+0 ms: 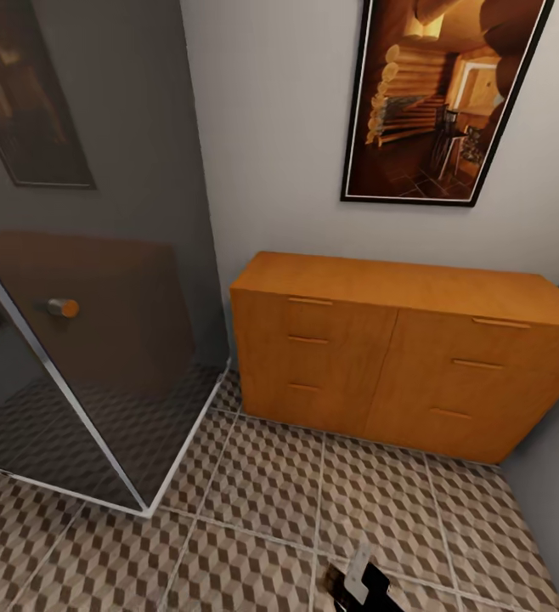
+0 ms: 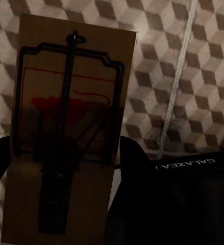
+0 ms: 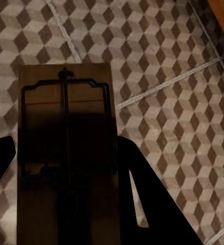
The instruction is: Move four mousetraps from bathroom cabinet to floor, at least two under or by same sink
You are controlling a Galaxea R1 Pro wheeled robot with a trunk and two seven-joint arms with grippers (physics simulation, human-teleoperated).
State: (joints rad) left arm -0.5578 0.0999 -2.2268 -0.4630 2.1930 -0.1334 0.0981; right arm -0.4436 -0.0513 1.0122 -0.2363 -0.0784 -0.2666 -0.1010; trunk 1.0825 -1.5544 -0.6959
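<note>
We see the cabinet (image 1: pixel 398 353) in smooth orange-brown wood with a soft sheen, and the bathroom floor (image 1: pixel 262 493) in matt cube-printed tile. The shower screen (image 1: pixel 84 357) looks like glossy tinted glass, while each mousetrap (image 2: pixel 66 138) (image 3: pixel 66 158) shows pale matt wood under dark wire.

- The left tool (image 2: pixel 60 168) is clamped on a mousetrap (image 2: pixel 66 127), its dark fingers (image 2: pixel 137 168) flanking the board.
- The right tool (image 3: pixel 66 168) likewise grips a mousetrap (image 3: pixel 66 148), with black fingers (image 3: pixel 142 184) on either side.

Closed cabinet (image 1: pixel 398 348) on tiled floor (image 1: pixel 254 493), seemingly untouched.
</note>
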